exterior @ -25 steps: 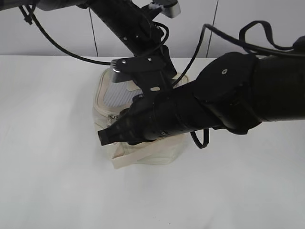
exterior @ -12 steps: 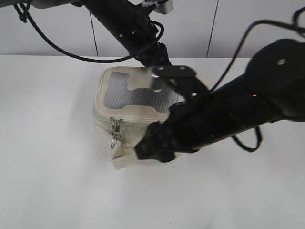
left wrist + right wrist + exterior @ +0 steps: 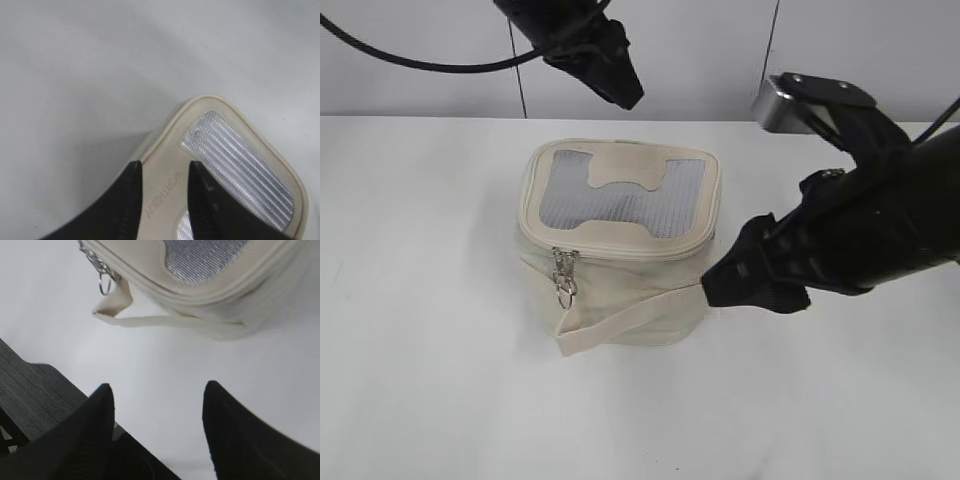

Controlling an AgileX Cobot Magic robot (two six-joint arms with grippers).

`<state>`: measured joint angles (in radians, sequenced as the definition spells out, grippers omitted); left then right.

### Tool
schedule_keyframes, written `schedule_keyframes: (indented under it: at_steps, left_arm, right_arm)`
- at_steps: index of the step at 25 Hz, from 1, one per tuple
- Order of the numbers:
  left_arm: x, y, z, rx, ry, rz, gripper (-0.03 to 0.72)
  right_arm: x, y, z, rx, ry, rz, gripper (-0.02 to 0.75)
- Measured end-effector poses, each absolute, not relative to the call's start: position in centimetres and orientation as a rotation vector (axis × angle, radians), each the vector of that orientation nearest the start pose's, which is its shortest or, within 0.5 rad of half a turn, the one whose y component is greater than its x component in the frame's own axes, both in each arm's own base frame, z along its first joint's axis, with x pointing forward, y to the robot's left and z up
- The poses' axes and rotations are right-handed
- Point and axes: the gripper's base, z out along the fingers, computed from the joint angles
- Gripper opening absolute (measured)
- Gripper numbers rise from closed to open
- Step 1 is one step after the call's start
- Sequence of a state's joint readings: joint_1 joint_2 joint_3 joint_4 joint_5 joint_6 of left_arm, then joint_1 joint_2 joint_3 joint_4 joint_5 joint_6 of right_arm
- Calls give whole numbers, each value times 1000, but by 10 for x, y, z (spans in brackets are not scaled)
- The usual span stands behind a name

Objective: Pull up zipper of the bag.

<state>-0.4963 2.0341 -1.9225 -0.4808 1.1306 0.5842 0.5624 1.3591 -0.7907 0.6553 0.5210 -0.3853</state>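
Note:
A cream fabric bag [image 3: 620,250] with a silver mesh top stands on the white table. Its zipper pulls with a metal ring [image 3: 564,278] hang at the front left corner, above a cream strap [image 3: 630,320]. My left gripper [image 3: 620,85] is raised above the bag's back edge, open and empty; the left wrist view shows its fingers [image 3: 164,167] over the bag's top [image 3: 235,160]. My right gripper [image 3: 745,280] is open and empty, right of the bag, clear of it. The right wrist view shows its fingers [image 3: 157,390] over bare table, the bag [image 3: 210,285] and the ring [image 3: 104,285] beyond.
The white table [image 3: 420,380] spreads around the bag. A grey panelled wall [image 3: 720,50] runs behind. The gripper's dark housing shows at the left of the right wrist view.
Both arms have drawn away from the bag: the right gripper moved right off its front, the left gripper rose up and back. The zipper pulls and strap now hang free in view.

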Motion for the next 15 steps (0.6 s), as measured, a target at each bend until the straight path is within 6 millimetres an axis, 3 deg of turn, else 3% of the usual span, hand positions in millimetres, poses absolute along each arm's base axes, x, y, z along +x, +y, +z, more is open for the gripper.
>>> schedule_keyframes:
  at_steps: [3,6,9,12,15]
  left_arm:
    - [357,-231,305,1150,2380,-558,232]
    - [325,-207,311,1043,2407,-483,231]
    - [280,-176,326,908,2376,-436,231]
    - [221,-140,345,776,2321,-427,231]
    - [160,-102,348,670,2277,-415,229]
  right_arm:
    - [199,153,253,-572,2519,635,448]
    - [183,141,267,-583,2537,594,448]
    - [165,128,282,-621,2540,557,444]
    - [147,108,293,-669,2553,423,440]
    - [122,85,305,-704,2571,309,438]
